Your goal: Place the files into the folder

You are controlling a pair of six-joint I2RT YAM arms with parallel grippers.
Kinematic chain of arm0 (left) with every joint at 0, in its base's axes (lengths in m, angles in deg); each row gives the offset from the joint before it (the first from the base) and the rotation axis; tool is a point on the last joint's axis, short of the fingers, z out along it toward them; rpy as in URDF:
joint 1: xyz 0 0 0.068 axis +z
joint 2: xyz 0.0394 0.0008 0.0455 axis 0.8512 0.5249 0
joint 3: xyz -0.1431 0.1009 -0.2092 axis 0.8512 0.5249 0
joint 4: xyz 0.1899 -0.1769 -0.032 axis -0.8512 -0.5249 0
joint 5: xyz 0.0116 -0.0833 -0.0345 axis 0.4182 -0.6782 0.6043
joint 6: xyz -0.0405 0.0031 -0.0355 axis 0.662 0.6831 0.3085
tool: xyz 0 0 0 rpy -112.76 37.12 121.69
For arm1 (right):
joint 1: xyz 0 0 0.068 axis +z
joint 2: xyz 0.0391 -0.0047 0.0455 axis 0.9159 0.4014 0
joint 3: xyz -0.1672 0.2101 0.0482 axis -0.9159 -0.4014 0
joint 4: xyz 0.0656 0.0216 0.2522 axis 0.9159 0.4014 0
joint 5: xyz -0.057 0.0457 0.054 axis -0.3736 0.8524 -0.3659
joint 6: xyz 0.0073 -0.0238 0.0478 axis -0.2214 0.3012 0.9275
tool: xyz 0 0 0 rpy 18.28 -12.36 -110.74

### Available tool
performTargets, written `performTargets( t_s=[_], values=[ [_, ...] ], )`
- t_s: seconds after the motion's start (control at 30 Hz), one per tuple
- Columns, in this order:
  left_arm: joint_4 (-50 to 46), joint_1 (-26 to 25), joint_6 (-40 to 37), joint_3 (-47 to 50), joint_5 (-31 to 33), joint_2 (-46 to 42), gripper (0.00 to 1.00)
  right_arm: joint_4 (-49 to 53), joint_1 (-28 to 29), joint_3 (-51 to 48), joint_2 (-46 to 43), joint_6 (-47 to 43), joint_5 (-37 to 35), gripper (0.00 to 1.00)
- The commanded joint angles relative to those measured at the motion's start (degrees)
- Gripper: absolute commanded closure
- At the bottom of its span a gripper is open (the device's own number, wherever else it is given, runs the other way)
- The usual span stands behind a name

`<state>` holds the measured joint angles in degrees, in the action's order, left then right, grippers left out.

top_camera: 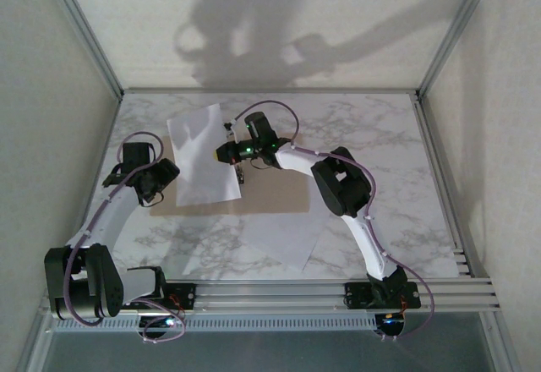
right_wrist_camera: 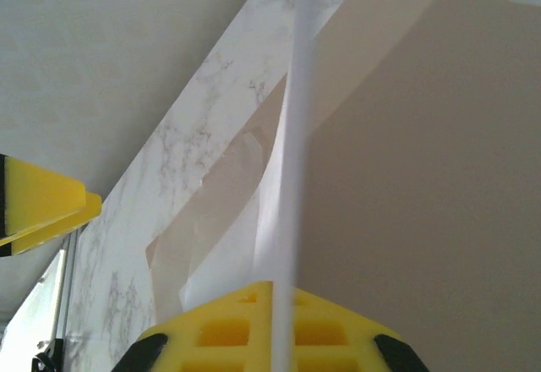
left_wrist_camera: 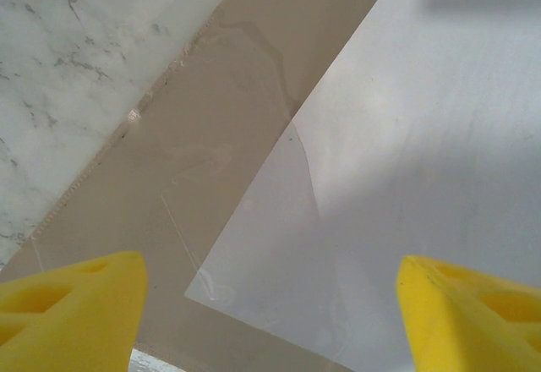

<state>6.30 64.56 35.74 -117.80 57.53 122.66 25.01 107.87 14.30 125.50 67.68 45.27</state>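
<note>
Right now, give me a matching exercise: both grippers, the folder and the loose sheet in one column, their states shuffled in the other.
Things:
1. left gripper
2. right gripper
3. folder
4. near sheet

States:
a. white, flat on the table, on the arm-base side of the folder
b. shut on a lifted white sheet
c. open, above the folder's left end
d. tan, lying flat mid-table

Pairs: 1-c, 2-b, 3-d, 4-a
</note>
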Motion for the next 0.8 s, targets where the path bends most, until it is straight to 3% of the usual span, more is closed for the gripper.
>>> performTargets(
  t_s=[0.0, 0.6, 0.77],
  values=[
    [0.5, 0.5, 0.5, 0.6, -0.6, 0.1, 0.22, -2.3, 1.0, -0.4, 1.7, 1.4, 0.7, 1.00],
    [1.0, 0.5, 0.9, 0.9, -1.2, 0.2, 0.22, -3.4, 3.4, -1.5, 3.1, 3.9, -0.2, 0.96],
    [1.1, 0.5, 0.9, 0.8, -1.4, 0.3, 0.23, 3.2, 3.4, 2.0, 3.9, 0.7, -1.6, 0.76]
  ],
)
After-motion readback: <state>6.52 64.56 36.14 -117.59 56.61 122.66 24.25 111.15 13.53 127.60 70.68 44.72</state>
